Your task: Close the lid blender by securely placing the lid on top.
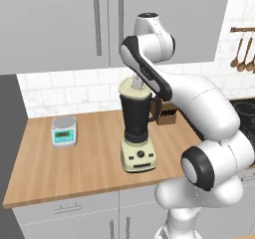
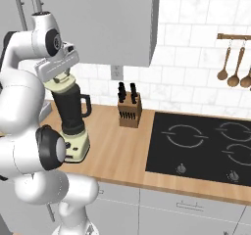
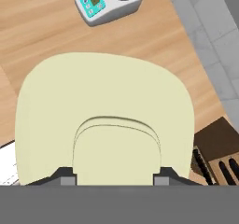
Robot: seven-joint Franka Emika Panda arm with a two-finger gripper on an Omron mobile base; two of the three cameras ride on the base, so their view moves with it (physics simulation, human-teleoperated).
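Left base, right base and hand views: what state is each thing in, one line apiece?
lid: held just above the jar's top, gripper on its knob.
blender: upright on the counter, jar mouth not yet closed by the lid.
gripper: shut on the lid's knob, above the jar.
kitchen scale: on the counter, apart from the blender.
knife block: upright by the wall, knives in.

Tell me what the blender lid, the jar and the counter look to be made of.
The lid: matte cream plastic by its look, even colour, no gloss.
The blender jar: dark smoky plastic or glass; rendering leaves it open.
The counter: light wood, visible plank grain, satin finish.
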